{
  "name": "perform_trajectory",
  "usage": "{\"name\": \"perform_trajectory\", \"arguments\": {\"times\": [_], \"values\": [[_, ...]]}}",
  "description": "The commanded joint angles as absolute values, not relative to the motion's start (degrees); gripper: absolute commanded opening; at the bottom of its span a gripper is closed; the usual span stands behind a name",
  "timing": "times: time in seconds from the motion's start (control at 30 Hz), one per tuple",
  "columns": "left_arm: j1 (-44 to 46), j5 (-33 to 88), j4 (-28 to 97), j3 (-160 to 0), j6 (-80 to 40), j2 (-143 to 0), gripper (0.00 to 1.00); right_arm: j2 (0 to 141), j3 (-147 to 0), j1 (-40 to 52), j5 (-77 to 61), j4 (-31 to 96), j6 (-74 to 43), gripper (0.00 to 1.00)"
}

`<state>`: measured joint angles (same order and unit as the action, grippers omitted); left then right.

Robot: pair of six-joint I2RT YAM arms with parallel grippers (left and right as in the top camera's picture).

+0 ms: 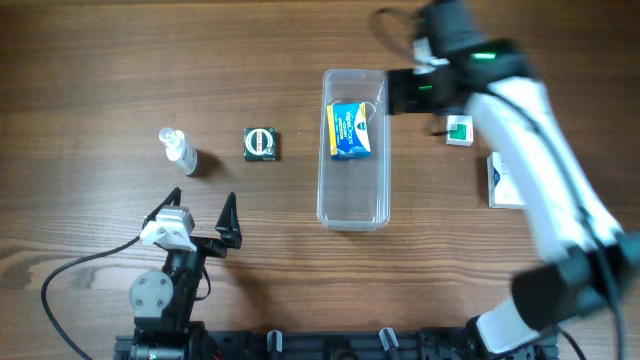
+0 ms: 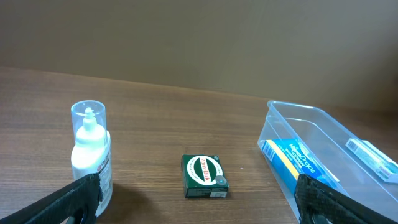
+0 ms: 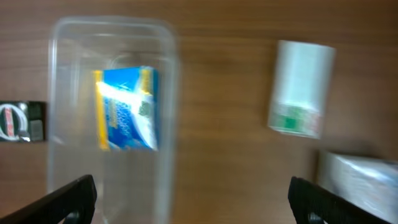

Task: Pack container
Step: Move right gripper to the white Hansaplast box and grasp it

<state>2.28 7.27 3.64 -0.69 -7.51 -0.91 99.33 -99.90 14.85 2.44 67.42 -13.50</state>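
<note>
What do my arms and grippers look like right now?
The left arm is black with a round grey joint cover, a white wrist block and a black cable. The right arm has white links, black joints and a green light. The left gripper and right gripper have black tapered fingers.

Clear container [image 1: 353,190], blue-and-yellow box [image 1: 349,130], dark green box [image 1: 261,143].

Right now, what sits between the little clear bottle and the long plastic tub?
A small dark green box lies flat there, apart from both the bottle and the tub. The overhead view shows it clearly.
</note>
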Motion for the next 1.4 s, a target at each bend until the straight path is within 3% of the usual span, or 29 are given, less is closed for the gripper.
{"name": "perform_trajectory", "arguments": {"times": [0.0, 0.1, 0.2, 0.47, 0.8, 1.37], "values": [[2.11, 6.76, 3.84, -0.32, -6.20, -0.82, 1.00, 92.31, -100.86, 6.98, 2.98, 75.18, -4.45, 1.00], [2.11, 6.76, 3.84, -0.32, -6.20, -0.82, 1.00, 91.22, -99.85, 0.51, 2.90, 85.03, 0.16, 1.00], [2.11, 6.76, 3.84, -0.32, -6.20, -0.82, 1.00, 91.18, -94.70, -4.01, 3.49, 85.93, -0.03, 1.00], [2.11, 6.76, 3.84, -0.32, -6.20, -0.82, 1.00, 91.31, -75.22, -13.96, 7.68, 69.45, 2.79, 1.00], [2.11, 6.76, 3.84, -0.32, -6.20, -0.82, 1.00, 92.82, -70.74, -15.75, 7.70, 56.05, 10.57, 1.00], [2.11, 6.76, 3.84, -0.32, -6.20, -0.82, 1.00, 107.72, -70.74, -16.78, 3.36, 52.95, 10.50, 1.00]]}}
